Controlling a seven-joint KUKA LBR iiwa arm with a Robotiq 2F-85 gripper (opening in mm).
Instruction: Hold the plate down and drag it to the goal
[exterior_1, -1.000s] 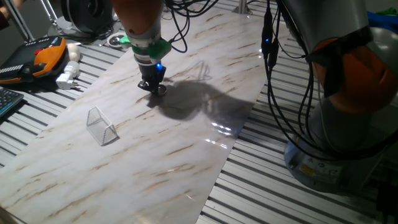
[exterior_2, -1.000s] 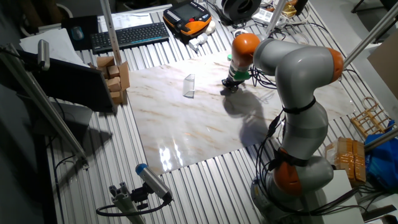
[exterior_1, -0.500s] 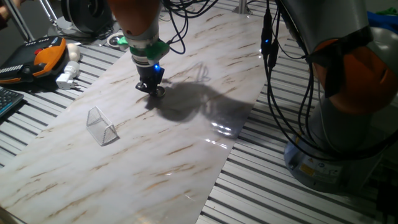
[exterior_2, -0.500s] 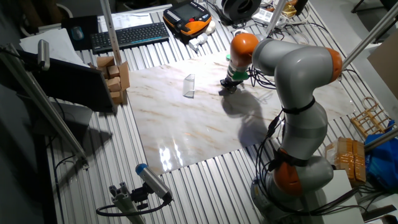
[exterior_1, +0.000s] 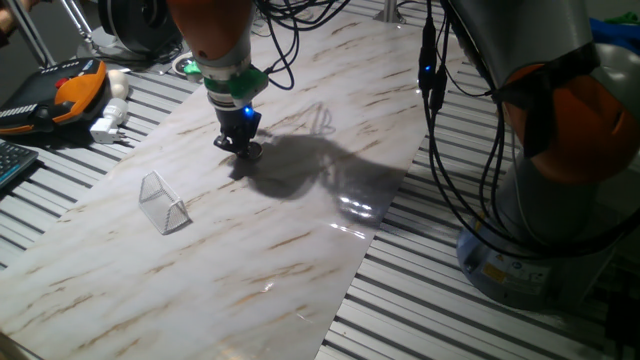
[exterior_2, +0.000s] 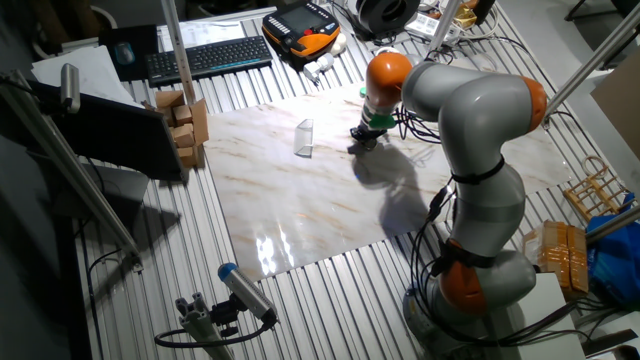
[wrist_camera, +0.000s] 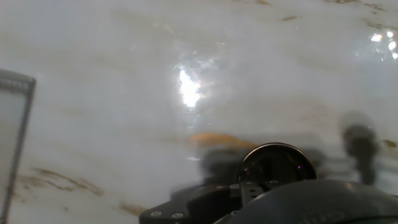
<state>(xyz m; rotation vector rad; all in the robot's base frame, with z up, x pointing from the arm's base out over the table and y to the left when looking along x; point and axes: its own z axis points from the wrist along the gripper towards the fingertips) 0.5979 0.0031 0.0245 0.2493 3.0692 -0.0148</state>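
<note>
On the marble-patterned board (exterior_1: 300, 250), the gripper (exterior_1: 240, 143) stands upright with its tip down on the plate (exterior_1: 251, 151), a tiny shiny disc lying flat on the surface. Only a sliver of the disc shows at the right of the fingertips in one fixed view; in the other fixed view the gripper (exterior_2: 361, 139) covers it and the disc cannot be made out. In the hand view the plate (wrist_camera: 273, 163) appears as a dark round face with a bright rim, just beyond the black gripper body at the lower edge. The spacing of the jaws cannot be told from any view; the tip appears pressed onto the disc rather than closed around it.

The goal (exterior_1: 164, 202), a clear tent-like wedge, sits on the board to the left of and nearer than the gripper in that fixed view, apart from the plate with bare board between them. In the other fixed view the goal (exterior_2: 305, 138) stands left of the gripper. In the hand view its edge (wrist_camera: 13, 134) shows at the far left of the frame.

A blue light glows on the gripper above the fingers, below a green collar (exterior_1: 230, 78). The orange-and-grey arm (exterior_2: 470, 120) reaches over the board from the right. An orange-and-black handheld unit (exterior_1: 60, 95) lies off the board at the far left, on the slatted table (exterior_1: 480, 320).
</note>
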